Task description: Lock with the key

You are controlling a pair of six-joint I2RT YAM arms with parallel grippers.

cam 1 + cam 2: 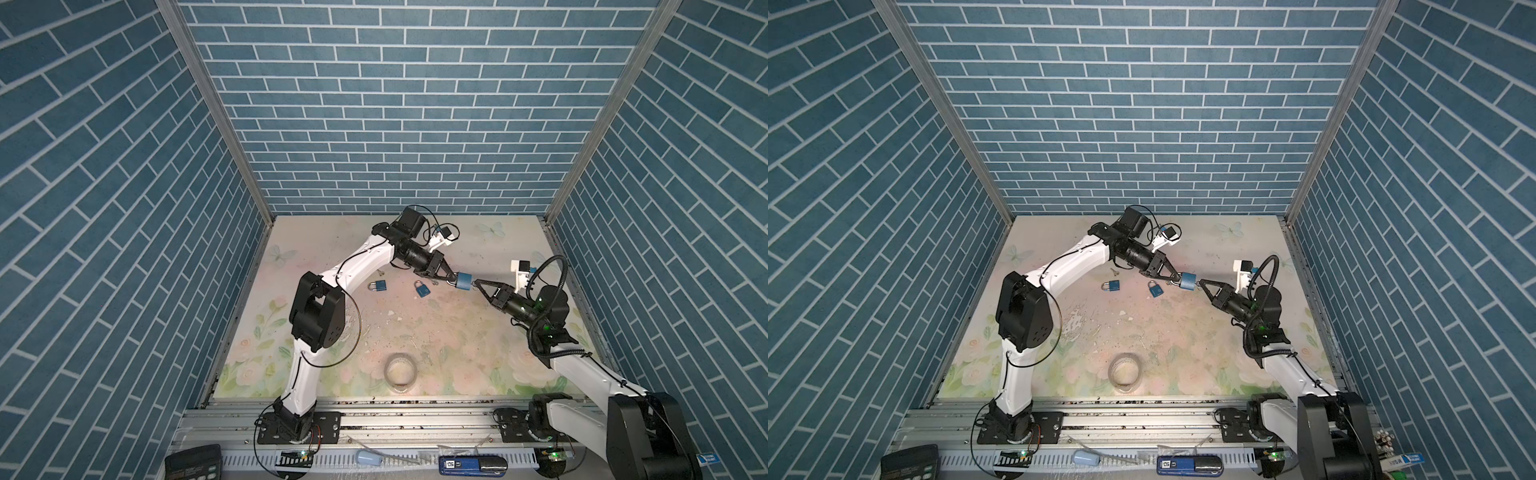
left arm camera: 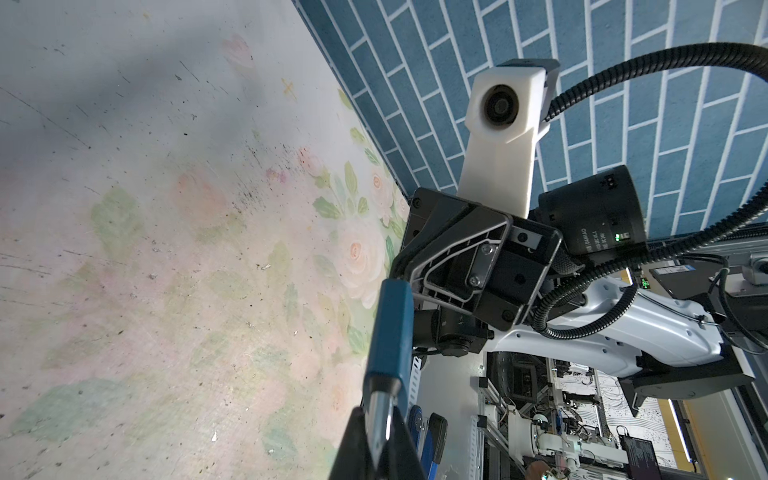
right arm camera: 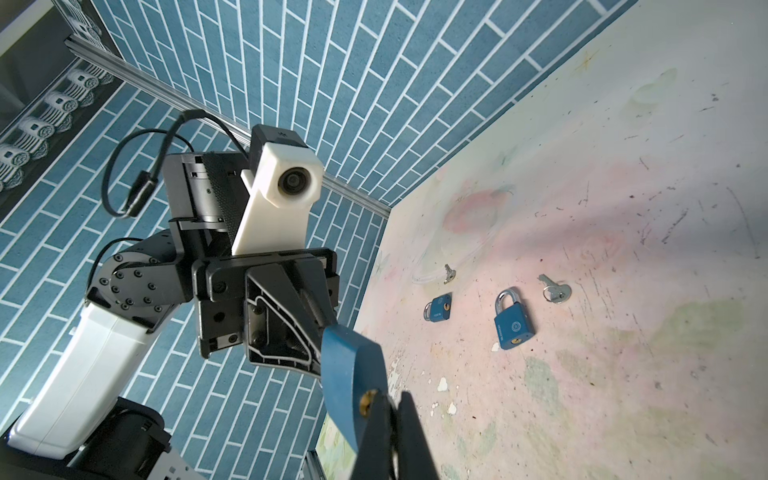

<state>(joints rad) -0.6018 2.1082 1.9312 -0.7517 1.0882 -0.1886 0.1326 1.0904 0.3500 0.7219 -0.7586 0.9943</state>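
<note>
A blue padlock (image 1: pixel 463 283) (image 1: pixel 1187 281) hangs in the air between both arms, above the floral table. My left gripper (image 1: pixel 453 279) (image 2: pixel 380 436) is shut on its silver shackle (image 2: pixel 380 409). The lock body (image 2: pixel 390 332) points away toward the right arm. My right gripper (image 1: pixel 476 284) (image 3: pixel 392 419) is shut, with its tips pressed against the brass keyhole (image 3: pixel 368 401) in the bottom of the lock (image 3: pixel 351 374). The key sits between those shut fingers, almost wholly hidden.
Two more blue padlocks (image 1: pixel 379 286) (image 1: pixel 422 289) lie on the table (image 1: pixel 457 353) below the left arm, also in the right wrist view (image 3: pixel 439 307) (image 3: pixel 513 324). Loose keys (image 3: pixel 449 273) (image 3: pixel 555 289) lie near them. A tape roll (image 1: pixel 400 372) rests near the front edge.
</note>
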